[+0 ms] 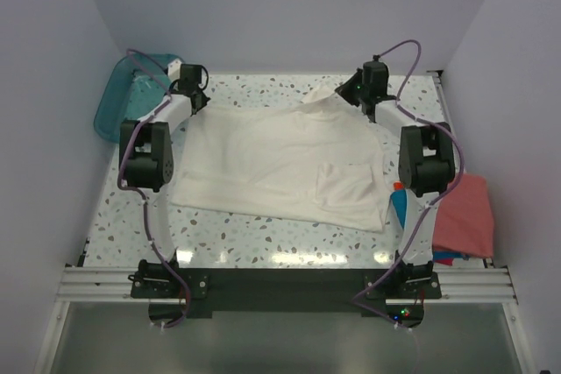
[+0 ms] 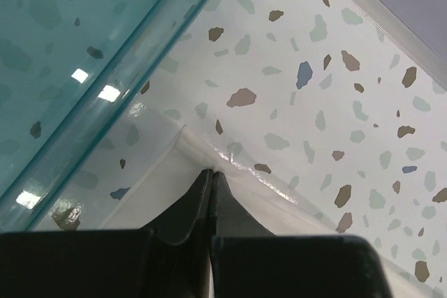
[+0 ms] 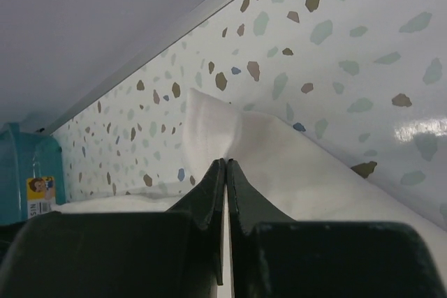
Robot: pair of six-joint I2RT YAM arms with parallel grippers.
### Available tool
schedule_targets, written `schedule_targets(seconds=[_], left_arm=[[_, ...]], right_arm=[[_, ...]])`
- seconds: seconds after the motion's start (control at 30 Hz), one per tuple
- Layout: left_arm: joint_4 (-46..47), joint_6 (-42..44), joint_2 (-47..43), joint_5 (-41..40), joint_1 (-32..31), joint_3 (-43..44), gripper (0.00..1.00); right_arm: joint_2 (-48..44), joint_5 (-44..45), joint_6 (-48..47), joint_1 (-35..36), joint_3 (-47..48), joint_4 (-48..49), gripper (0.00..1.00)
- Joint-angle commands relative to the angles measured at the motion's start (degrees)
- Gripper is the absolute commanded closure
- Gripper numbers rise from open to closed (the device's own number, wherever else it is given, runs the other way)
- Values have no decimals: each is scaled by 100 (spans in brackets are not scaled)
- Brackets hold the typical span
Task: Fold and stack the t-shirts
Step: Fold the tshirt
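Two grippers, both pinched shut on one cream-white t-shirt (image 1: 280,159). The cloth is soft and matte, spread out and lightly wrinkled on the glossy speckled terrazzo table (image 1: 263,234). The left gripper (image 2: 211,172) nips its far left edge, beside the translucent teal tub (image 1: 118,98). The right gripper (image 3: 225,162) nips the far right corner, which peaks upward. Both arms reach forward, elbows raised. A salmon-red t-shirt (image 1: 465,216) and a blue t-shirt (image 1: 399,203) lie folded in a stack at the table's near right.
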Motion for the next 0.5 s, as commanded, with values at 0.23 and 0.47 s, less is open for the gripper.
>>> schedule_targets(seconds=[0.23,0.47], left_arm=[[444,-44,-725,52,58,-628,100],[541,-141,-1251,61,76,-1191,100]], right_arm=[[-1772,760,98,99,-1708,783,100],[-2835,1410,150,460,-2823,538,100]])
